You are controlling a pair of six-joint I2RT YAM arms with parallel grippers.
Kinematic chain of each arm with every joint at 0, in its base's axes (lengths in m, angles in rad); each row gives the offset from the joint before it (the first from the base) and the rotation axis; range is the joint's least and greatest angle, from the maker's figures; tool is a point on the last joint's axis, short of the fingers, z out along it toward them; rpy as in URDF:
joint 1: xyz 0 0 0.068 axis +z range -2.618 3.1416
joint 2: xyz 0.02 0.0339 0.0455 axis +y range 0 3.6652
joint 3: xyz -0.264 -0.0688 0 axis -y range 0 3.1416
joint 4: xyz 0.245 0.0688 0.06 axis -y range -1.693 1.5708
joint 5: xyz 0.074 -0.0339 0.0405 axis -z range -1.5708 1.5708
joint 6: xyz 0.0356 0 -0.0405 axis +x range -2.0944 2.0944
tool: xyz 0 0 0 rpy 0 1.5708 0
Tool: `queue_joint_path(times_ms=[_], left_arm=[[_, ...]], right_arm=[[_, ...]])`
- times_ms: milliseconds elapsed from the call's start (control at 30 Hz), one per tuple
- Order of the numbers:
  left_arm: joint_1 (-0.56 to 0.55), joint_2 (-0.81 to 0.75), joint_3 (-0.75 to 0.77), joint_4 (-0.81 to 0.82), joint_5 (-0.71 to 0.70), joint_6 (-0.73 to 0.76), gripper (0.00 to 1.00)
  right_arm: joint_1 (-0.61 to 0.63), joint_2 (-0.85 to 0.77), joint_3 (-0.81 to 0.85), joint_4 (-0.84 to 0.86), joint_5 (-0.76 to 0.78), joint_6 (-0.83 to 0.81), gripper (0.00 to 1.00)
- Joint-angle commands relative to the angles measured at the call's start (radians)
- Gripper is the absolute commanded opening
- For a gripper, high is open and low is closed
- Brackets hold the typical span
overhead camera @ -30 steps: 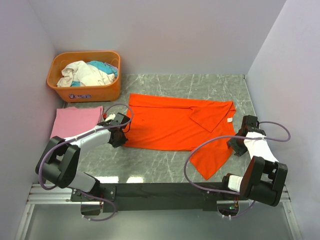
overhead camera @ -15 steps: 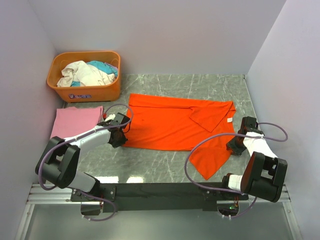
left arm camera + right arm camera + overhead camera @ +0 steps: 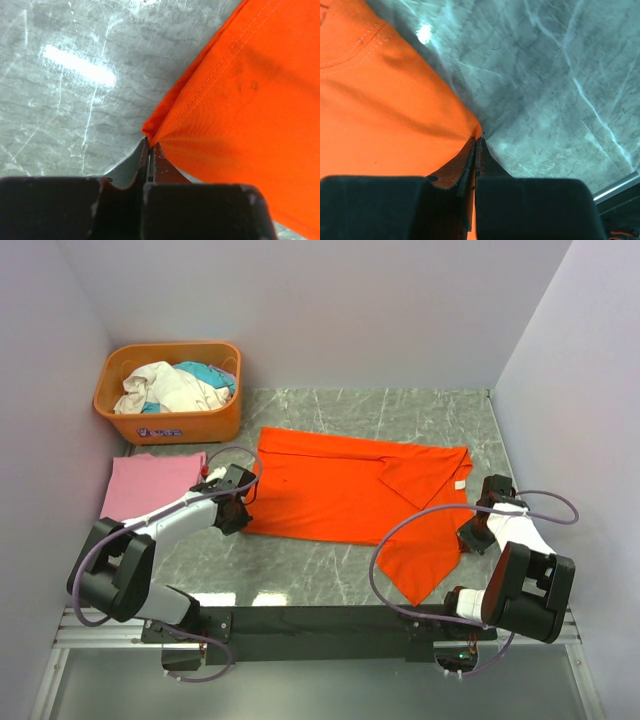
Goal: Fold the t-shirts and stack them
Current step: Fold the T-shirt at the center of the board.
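Note:
An orange-red t-shirt (image 3: 350,495) lies spread across the marble table, with one flap folded over near its right side. My left gripper (image 3: 240,512) is shut on the shirt's left corner (image 3: 152,131), cloth pinched between the tips. At the shirt's right edge my right gripper (image 3: 470,533) is shut on the cloth (image 3: 470,131). A folded light pink t-shirt (image 3: 150,483) rests flat at the left, beside the left arm.
An orange plastic basket (image 3: 170,422) holding several crumpled garments stands at the back left. White walls close in on the left, back and right. The grey marble surface (image 3: 300,575) shows in front of the shirt.
My right gripper has closed on the shirt's right edge. The left gripper has kept its hold and shifted slightly, and the shirt's left edge moved a little with it.

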Motion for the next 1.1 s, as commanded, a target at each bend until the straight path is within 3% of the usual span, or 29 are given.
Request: queue_joint_path(times_ms=[0,433,1067], left_arm=[[0.010,-0.038,0.010,-0.028,-0.008,0.011,0.01],[0.067,0.021,0.141,-0.075,0.019,0.086,0.01],[0.139,0.306,0.472,-0.109,0.034,0.207,0.01]], right_arm=[[-0.013,0.018,0.040,-0.038,0.041,0.011,0.00],[-0.012,0.093,0.215,-0.074,-0.020,-0.036,0.00],[0.002,0.320,0.486,-0.054,-0.054,-0.050,0.00]])
